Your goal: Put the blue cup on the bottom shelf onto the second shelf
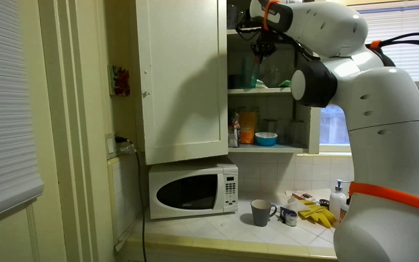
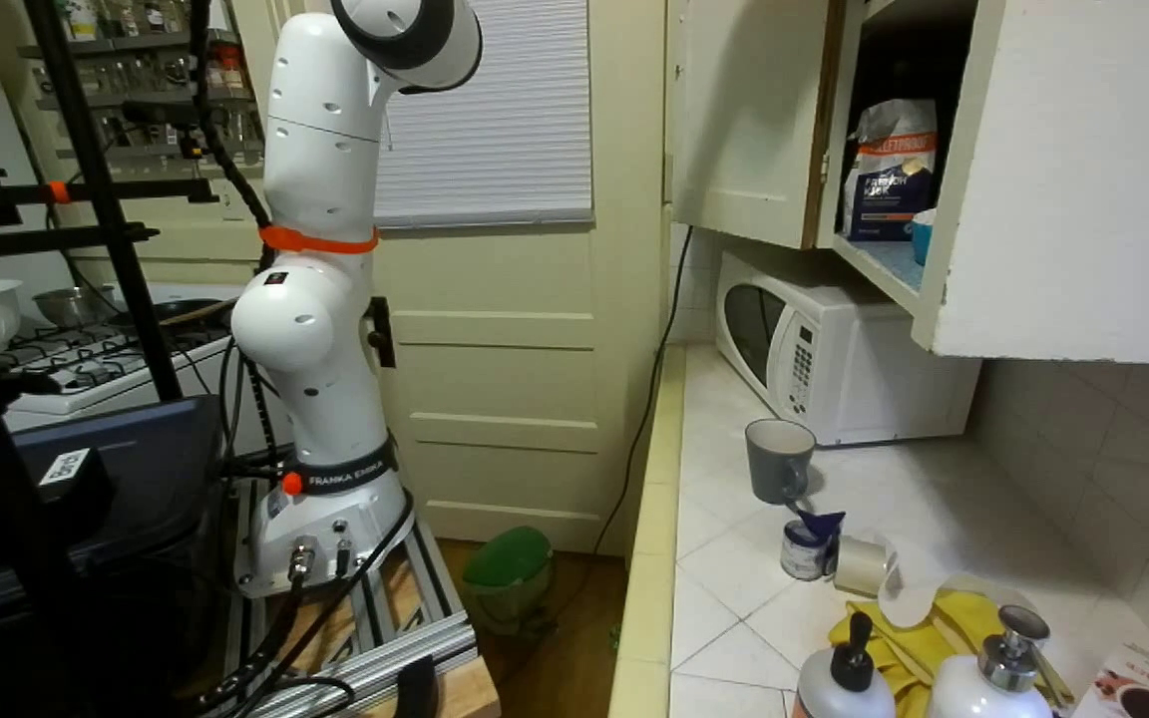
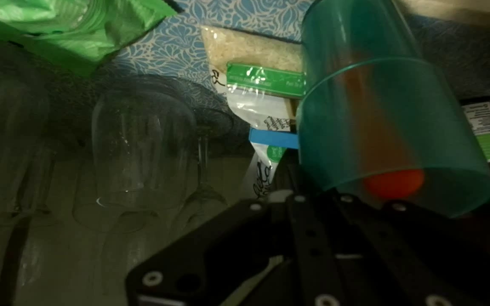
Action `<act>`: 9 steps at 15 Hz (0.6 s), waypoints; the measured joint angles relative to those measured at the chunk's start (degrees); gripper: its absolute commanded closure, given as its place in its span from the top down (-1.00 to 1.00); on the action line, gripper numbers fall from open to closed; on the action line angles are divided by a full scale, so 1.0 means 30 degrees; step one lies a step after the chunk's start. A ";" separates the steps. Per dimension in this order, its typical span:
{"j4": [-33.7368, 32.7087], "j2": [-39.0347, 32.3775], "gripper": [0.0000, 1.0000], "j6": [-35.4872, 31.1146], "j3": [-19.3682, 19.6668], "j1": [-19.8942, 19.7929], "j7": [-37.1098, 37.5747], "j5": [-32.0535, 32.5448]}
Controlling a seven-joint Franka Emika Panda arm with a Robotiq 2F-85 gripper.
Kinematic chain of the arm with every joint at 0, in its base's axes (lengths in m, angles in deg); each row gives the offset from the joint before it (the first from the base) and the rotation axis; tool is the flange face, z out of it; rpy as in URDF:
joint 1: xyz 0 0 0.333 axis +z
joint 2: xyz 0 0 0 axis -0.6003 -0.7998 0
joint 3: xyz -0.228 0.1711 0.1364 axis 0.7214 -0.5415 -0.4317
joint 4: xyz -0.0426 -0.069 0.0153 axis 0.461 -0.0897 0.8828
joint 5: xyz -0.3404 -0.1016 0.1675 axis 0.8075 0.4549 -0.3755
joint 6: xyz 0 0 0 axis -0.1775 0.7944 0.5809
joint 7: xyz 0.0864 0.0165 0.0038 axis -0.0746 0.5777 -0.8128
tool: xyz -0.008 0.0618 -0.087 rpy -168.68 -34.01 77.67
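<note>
A translucent blue-green cup (image 1: 247, 72) stands on the second shelf (image 1: 267, 91) in an exterior view. In the wrist view the cup (image 3: 334, 140) fills the upper right, with an orange, elongated thing (image 3: 394, 183) inside it. My gripper (image 1: 259, 57) points down at the cup's rim. In the wrist view the gripper (image 3: 306, 182) is nearly closed with the cup's edge between its fingers; the tips are dark. On the bottom shelf (image 1: 267, 149) sits a bright blue bowl-like cup (image 1: 266, 140) with white fluted paper in it, partly visible in an exterior view (image 2: 922, 239).
Clear glasses (image 3: 143, 140), a clipped bag (image 3: 266, 80) and a green bag (image 3: 70, 29) stand near the cup. The open cupboard door (image 1: 184, 80) is to the left in an exterior view. An orange bag (image 1: 247, 127) is on the bottom shelf. A grey mug (image 1: 261, 213) stands below.
</note>
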 measured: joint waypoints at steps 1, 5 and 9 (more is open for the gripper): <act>-0.0003 0.0126 -0.97 -0.0005 0.0000 0.0000 0.0079 0.0000; -0.0006 0.0721 -0.97 -0.0023 0.0006 -0.0001 0.0447 0.0000; 0.0051 0.0925 -0.97 -0.0023 0.0031 -0.0014 0.0976 0.0000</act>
